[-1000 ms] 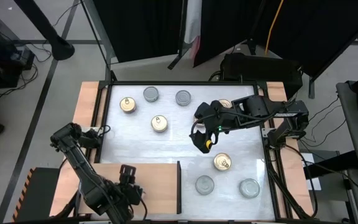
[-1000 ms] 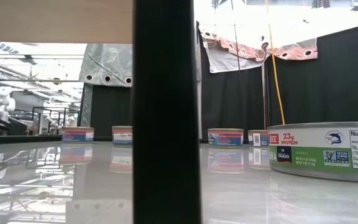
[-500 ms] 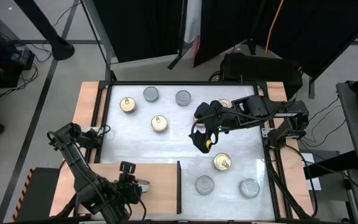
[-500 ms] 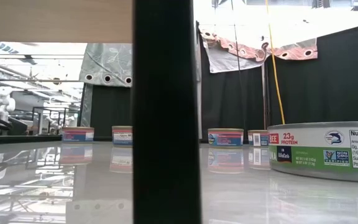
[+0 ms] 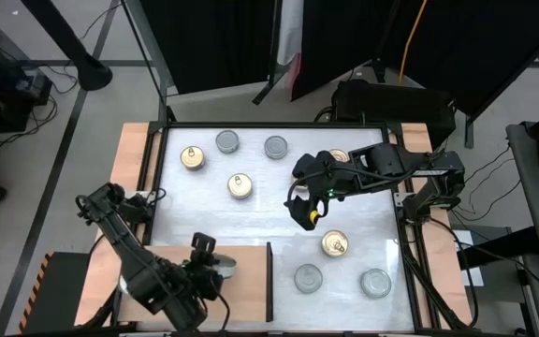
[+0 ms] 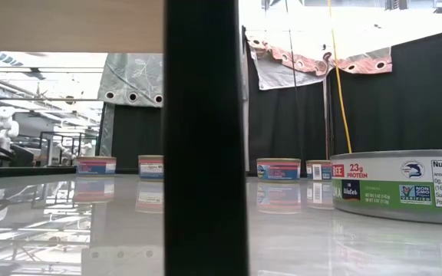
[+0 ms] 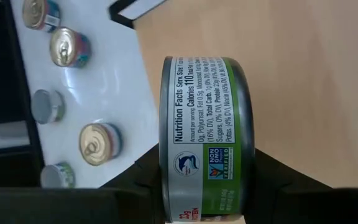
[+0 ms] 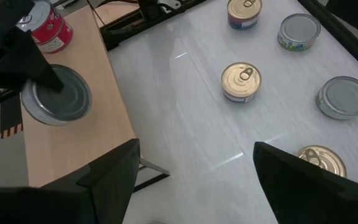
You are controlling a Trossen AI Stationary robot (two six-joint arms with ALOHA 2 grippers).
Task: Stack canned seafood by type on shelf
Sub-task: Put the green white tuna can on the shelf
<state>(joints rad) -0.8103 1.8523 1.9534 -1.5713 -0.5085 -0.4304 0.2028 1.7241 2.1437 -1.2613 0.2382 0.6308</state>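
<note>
My left gripper (image 5: 213, 266) hangs over the shelf (image 5: 241, 295), a light-brown board with a dark upright edge (image 5: 269, 281), and is shut on a green-labelled tin with a silver lid (image 7: 207, 137). That tin also shows in the right wrist view (image 8: 56, 94). A red-labelled tin (image 8: 50, 26) stands on the shelf behind it. My right gripper (image 5: 301, 213) hovers open above the table's middle, with nothing between its fingers. Loose tins stand on the white table, among them gold-lidded ones (image 5: 240, 185) (image 5: 335, 244) and a silver-lidded one (image 5: 308, 277). My left gripper pinches the tin by its two flat faces, one finger (image 8: 42, 74) lying across the silver lid (image 8: 67, 99) and the other on the bottom. The fingers come slanting down from above. The tin stands on edge, its label wall (image 7: 197, 180) toward the wrist, over the shelf.
More tins stand along the table's far side: gold (image 5: 192, 157), silver (image 5: 227, 141) and silver (image 5: 276, 146). A silver-lidded tin (image 5: 375, 282) sits near the right front corner. In the low view the shelf's dark edge (image 6: 206, 138) blocks the middle, and a large tin (image 6: 401, 184) stands close on the right.
My left gripper has risen a little over the shelf, gone toward the table's far edge and rolled about its own line. The silver-lidded tin, hidden under the arm a second ago, now shows beside the fingers.
</note>
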